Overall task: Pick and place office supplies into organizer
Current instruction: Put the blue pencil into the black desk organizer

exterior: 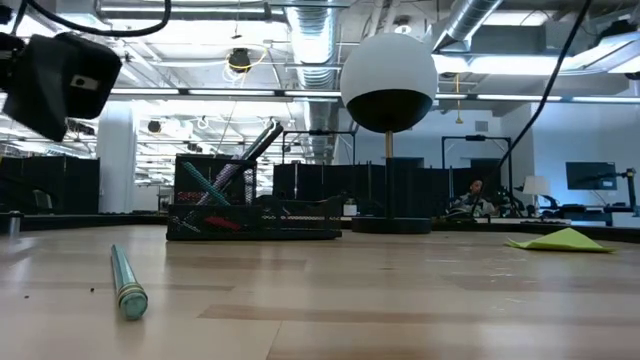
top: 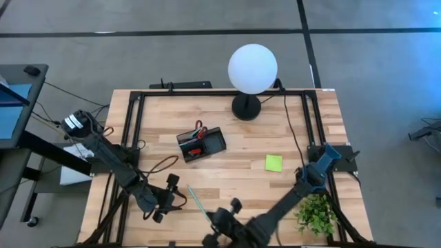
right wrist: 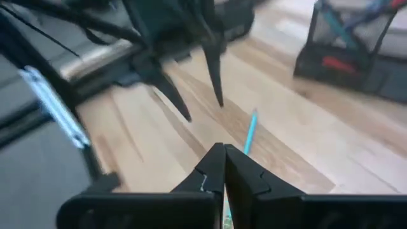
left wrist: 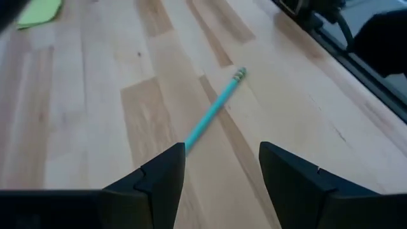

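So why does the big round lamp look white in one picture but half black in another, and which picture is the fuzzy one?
In the high view the globe lamp is seen from above and looks evenly white. In the low view its underside is dark, because that part of the globe is itself black. The right wrist view is the fuzziest: the organizer and the left gripper are smeared, while the teal pen stays readable.

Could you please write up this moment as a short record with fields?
organizer: black tray mid-table, already holding scissors and pens
loose pen: teal pen flat on the wood near the front edge
sticky pad: green pad lying right of the tray
left tool: left tool open, left of the pen
right tool: right tool shut, empty, close to the pen
lamp: white globe lamp at the back
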Controlling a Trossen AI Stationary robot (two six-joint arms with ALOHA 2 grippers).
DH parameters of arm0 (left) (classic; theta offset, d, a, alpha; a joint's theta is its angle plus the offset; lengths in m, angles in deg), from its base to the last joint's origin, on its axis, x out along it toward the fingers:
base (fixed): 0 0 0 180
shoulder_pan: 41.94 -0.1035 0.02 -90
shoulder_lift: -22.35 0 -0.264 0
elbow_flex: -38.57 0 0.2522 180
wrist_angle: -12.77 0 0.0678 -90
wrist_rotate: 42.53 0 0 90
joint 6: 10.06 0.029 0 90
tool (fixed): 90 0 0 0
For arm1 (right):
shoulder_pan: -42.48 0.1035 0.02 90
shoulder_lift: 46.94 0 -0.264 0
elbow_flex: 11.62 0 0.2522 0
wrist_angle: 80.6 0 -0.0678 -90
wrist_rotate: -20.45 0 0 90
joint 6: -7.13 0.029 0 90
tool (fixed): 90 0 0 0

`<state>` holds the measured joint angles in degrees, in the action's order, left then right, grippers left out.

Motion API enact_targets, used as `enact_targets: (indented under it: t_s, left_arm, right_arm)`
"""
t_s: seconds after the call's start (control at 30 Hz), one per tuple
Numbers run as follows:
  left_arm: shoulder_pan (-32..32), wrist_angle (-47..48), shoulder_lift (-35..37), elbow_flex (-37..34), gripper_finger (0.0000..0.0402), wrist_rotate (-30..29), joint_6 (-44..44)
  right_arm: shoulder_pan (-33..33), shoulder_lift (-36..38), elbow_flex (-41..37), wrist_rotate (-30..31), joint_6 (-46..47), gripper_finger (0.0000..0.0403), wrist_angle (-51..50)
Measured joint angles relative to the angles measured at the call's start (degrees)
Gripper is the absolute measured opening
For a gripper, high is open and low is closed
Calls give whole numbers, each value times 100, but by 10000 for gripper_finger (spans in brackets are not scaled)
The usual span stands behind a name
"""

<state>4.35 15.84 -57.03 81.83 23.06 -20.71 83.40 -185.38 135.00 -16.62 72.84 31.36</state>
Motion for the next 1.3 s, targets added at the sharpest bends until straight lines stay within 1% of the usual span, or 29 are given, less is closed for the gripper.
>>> enact_targets:
  t_s: [0.1, 0.2, 0.27, 0.33, 0.4, 0.43, 0.47, 0.5, 0.67, 0.73, 0.9, 0.93, 1.07, 1.13, 1.2, 1.27, 1.3]
  left_arm:
    - [-58, -75, 148, 1, 199, -14, 73]
    - [-95, -21, 206, 2, 199, -16, 350]
    - [-107, -44, 233, 2, 199, -34, 462]
    - [-108, -14, 230, 2, 199, -45, 488]
    - [-108, 9, 230, 2, 199, -49, 479]
    - [-108, 62, 230, 2, 199, -45, 476]
    - [-108, 152, 230, 2, 199, -43, 451]
    - [-108, 224, 230, 2, 199, -45, 409]
    - [-108, 332, 229, 2, 199, 15, 113]
    - [-108, 368, 228, 2, 199, 63, 63]
    - [-139, 364, 228, 2, 199, 170, 183]
    - [-172, 352, 228, 2, 199, 183, 190]
    - [-414, 333, 184, 2, 199, 176, -279]
    - [-557, 333, 3, 1, 199, 307, -637]
    - [-638, 336, -217, 0, 199, 322, -993]
    - [-737, 242, -479, 0, 199, 473, -977]
    - [-775, 187, -593, -1, 199, 563, -828]
  right_arm:
    - [-255, -13, -9, -608, -148, 19, 156]
    - [-485, -125, 22, -1111, -464, 47, 504]
    - [-574, -240, -15, -1435, -612, 65, 520]
    - [-696, -420, 10, -1966, -555, 81, 783]
    - [-766, -467, -17, -2456, -517, 93, 680]
    - [-789, -486, -17, -2600, -416, 97, 767]
    - [-800, -523, 6, -2575, -239, 100, 871]
    - [-804, -548, 18, -2404, -67, 102, 944]
    - [-477, -658, 9, -740, 238, 100, 943]
    - [-320, -705, 5, -256, 384, 98, 919]
    - [-108, -1042, -15, 233, 479, 98, 986]
    - [-105, -1094, -15, 240, 469, 98, 1069]
    - [-168, -1113, 2, -199, 455, 98, 1153]
    - [-206, -1114, 2, -260, 430, 98, 1144]
    - [-210, -1043, -6, -14, 240, 98, 1126]
    - [-213, -848, -7, 259, -67, 98, 1130]
    - [-203, -731, -2, 400, -239, 98, 1149]
